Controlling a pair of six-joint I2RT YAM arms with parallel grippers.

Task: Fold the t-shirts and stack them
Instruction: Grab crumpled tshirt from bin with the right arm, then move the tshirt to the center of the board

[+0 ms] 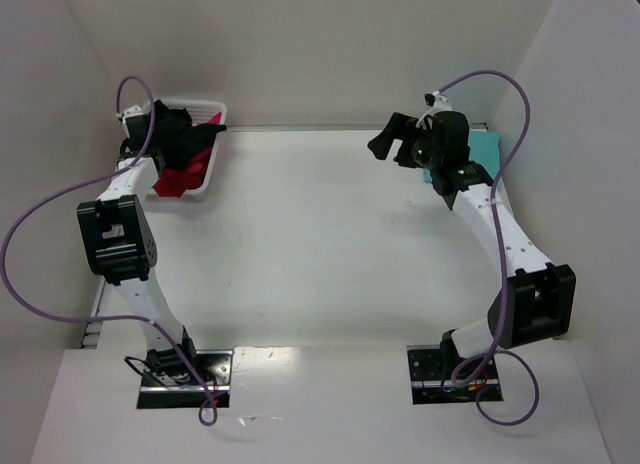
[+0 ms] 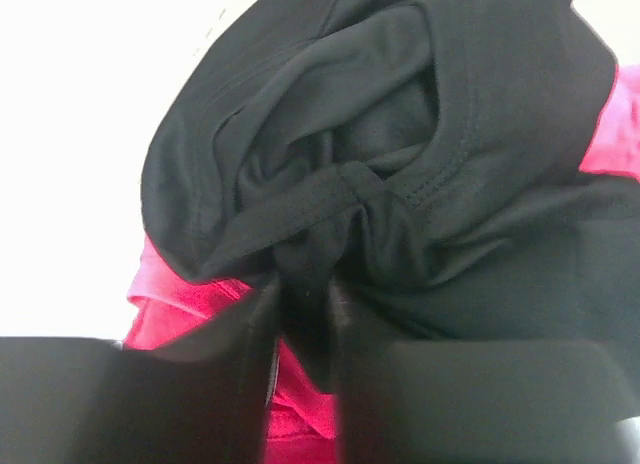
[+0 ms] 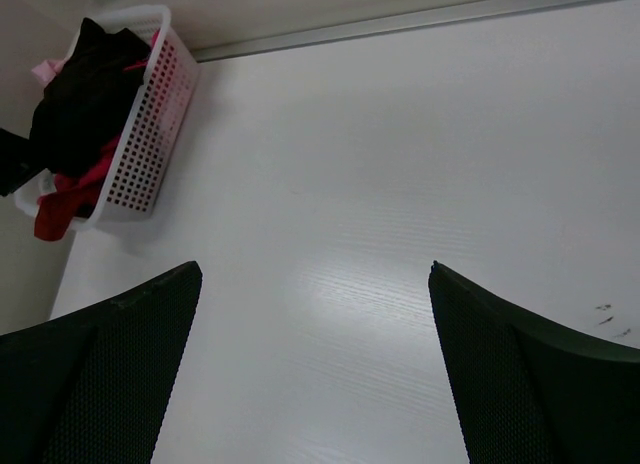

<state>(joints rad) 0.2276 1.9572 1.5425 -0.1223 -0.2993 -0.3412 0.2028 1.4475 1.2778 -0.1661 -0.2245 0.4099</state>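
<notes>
The left tool (image 1: 165,134) is over the white lattice plastic basket (image 1: 216,112) at the far left corner of the white counter (image 1: 320,234). In the left wrist view the left tool (image 2: 300,314) has its two dark fingers drawn close together, pinching a bunched fold of the black cloth t-shirt (image 2: 400,134) between them. That shirt is crumpled, with a stitched hem curving across its upper folds. It sits on top of the magenta-pink cloth t-shirt (image 2: 190,294), which shows beneath it on the left and again at the right edge.

From above, the black cloth t-shirt (image 1: 178,129) fills the upper part of the basket, with a dark corner reaching over the far right rim. The magenta-pink cloth t-shirt (image 1: 185,179) spills over the near edge of the basket toward the counter.

The right tool (image 1: 395,139) is above the far right part of the counter, its fingers spread wide apart and gripping nothing. In the right wrist view the right tool (image 3: 312,274) shows both mesh-textured fingers at the bottom corners with bare counter (image 3: 400,134) between them. The basket (image 3: 150,134) is well away at the upper left, with the black shirt (image 3: 85,84) heaped in it and the pink one (image 3: 60,209) hanging out.

The teal cloth t-shirt (image 1: 485,144) lies flat at the far right corner of the counter, partly hidden behind the right arm's wrist.
</notes>
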